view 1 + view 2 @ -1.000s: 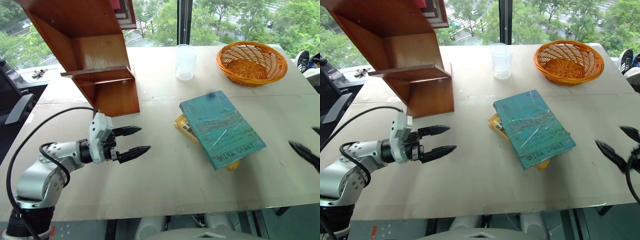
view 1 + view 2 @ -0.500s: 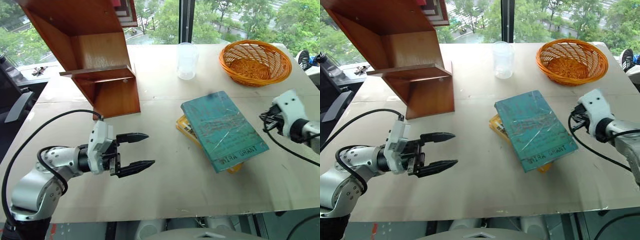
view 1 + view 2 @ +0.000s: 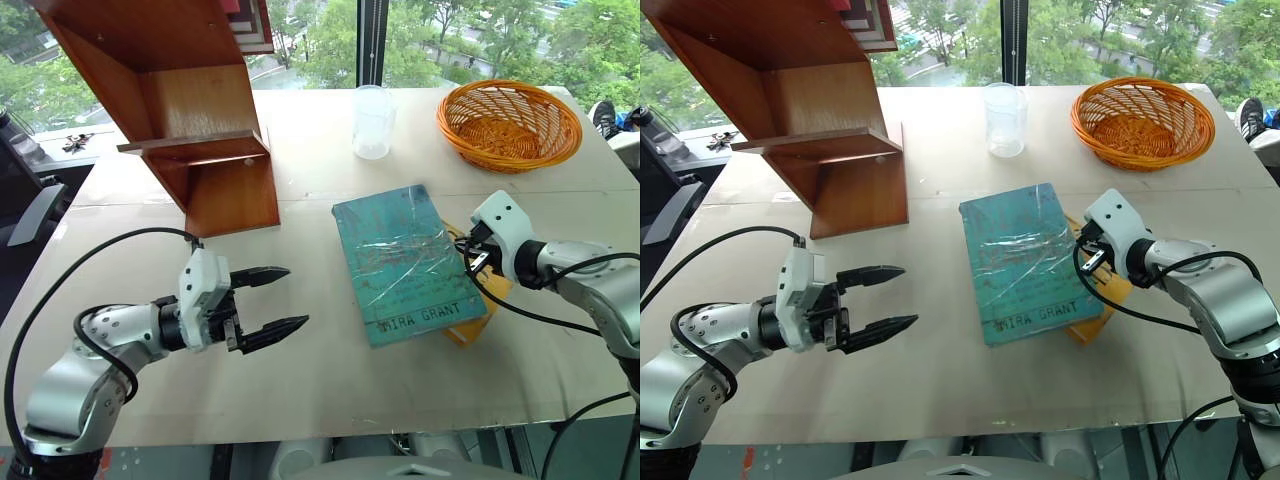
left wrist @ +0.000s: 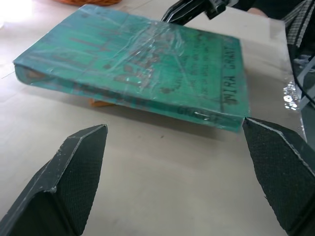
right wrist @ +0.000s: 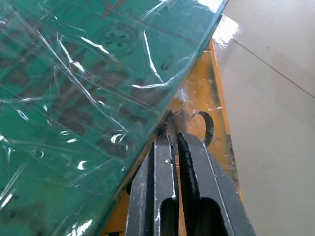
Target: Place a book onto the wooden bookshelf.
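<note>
Right end effector beside book – yellow book beneath.

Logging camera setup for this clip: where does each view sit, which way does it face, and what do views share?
Head eyes: look forward and down over the table; both arms show, left gripper open.
Left wrist: looks between its fingers at the book.
Right wrist: right gripper shut at the book's edge over the yellow book.
All views share the book.
</note>
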